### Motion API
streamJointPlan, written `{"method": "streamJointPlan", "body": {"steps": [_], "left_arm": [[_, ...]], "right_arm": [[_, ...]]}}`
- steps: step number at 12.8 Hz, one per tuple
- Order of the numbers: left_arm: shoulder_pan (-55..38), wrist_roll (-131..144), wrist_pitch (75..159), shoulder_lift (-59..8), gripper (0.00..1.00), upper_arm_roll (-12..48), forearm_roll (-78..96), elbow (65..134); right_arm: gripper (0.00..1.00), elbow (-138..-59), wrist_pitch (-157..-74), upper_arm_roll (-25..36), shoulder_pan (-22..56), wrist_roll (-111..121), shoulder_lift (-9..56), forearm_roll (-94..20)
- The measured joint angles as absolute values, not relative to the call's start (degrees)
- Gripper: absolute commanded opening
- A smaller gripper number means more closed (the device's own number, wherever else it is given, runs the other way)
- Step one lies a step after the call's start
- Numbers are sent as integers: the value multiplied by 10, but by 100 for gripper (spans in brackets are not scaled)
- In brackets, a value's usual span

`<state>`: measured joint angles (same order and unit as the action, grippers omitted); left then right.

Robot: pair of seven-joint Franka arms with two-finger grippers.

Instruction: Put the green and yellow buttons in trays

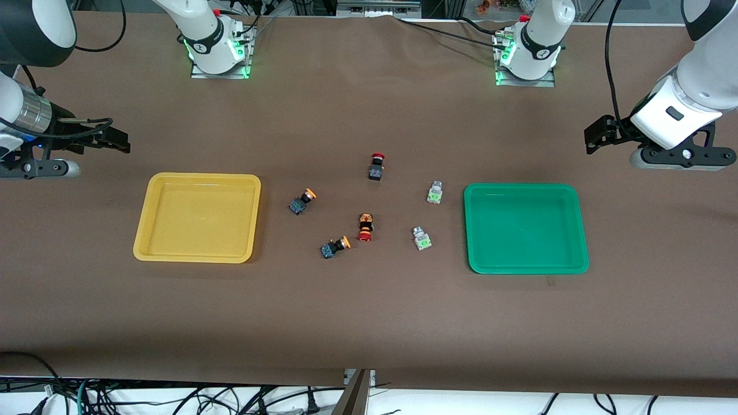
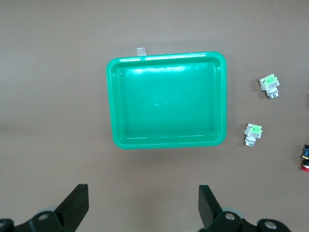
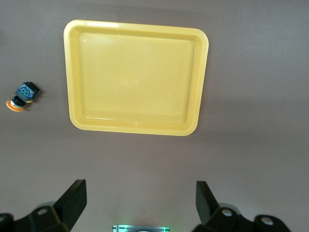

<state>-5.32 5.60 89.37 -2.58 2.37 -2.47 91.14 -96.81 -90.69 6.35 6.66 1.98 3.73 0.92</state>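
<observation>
The yellow tray [image 1: 199, 178] and the green tray [image 1: 526, 188] lie empty on the table. Between them lie two yellow-capped buttons [image 1: 302, 202] [image 1: 335, 246] and two green buttons [image 1: 435, 192] [image 1: 422, 238]. My left gripper [image 1: 599, 135] is open and empty over the table at the left arm's end, apart from the green tray [image 2: 166, 99]; its wrist view shows both green buttons [image 2: 270, 86] [image 2: 252, 134]. My right gripper [image 1: 112, 139] is open and empty over the table at the right arm's end, apart from the yellow tray [image 3: 135, 77]; one yellow-capped button [image 3: 23, 95] shows beside that tray.
A black button with a red cap [image 1: 376, 166] and an orange-and-black button with a red cap [image 1: 365, 227] lie among the other buttons. The brown table cover runs to the edge nearest the front camera, with cables below it.
</observation>
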Motion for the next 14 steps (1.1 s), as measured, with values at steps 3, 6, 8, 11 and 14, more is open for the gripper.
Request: {"method": "streamJointPlan", "body": {"steps": [3,6,8,11,14], "left_arm": [[-53,56,893,-26,100,24,-25,911],[-53,56,887,-26,100,24,-25,911],[-53,56,886,-26,100,24,-25,911],[-53,56,886,-26,100,24,-25,911],[-53,56,885,-26,100,24,-25,911]], "right_arm": [[100,-968,-907,63,67,20,36,9],[100,-969,-907,62,67,19,37,7],[100,-972,-908,62,67,19,43,1],[100,-975,-910,59,67,-10,65,-39],[100,-975,-915,53,84,-119,98,-65]]}}
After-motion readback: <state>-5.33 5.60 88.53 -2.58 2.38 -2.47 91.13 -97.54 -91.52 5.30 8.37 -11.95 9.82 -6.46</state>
